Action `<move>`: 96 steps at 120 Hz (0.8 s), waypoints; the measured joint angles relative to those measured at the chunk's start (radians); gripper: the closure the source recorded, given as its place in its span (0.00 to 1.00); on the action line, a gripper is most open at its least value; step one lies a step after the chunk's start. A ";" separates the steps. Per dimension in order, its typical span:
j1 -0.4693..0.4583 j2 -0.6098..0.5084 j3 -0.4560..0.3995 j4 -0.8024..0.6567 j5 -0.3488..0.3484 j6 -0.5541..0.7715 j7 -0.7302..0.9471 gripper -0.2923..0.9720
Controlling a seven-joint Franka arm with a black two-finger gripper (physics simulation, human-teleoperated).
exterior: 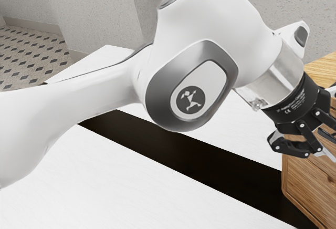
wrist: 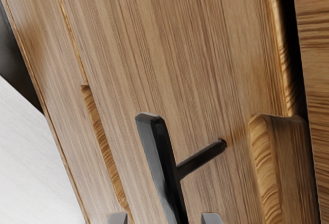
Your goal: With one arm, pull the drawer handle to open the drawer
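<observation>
While the white arm point(exterior: 105, 97) reaches over the bench point(exterior: 131, 187) toward the right edge of the exterior view, the end effector point(exterior: 307, 139) sits at the front of the wooden cabinet point(exterior: 310, 187) in the lower right corner. On the drawer point(wrist: 195, 54) front, its 2 fingertips point(wrist: 117, 218) stand wide, 1 on either side of the dark handle point(wrist: 157, 162), not touching it.

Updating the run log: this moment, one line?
stage: pre-grasp | pincer: open, straddling dark drawer handle | grip: not yet clamped
</observation>
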 joint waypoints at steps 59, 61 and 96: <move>-0.006 0.000 -0.003 -0.006 -0.005 0.006 0.007 0.74; -0.005 0.000 -0.003 -0.006 -0.005 0.006 0.007 0.74; -0.006 -0.008 -0.004 -0.015 -0.006 0.005 0.010 0.78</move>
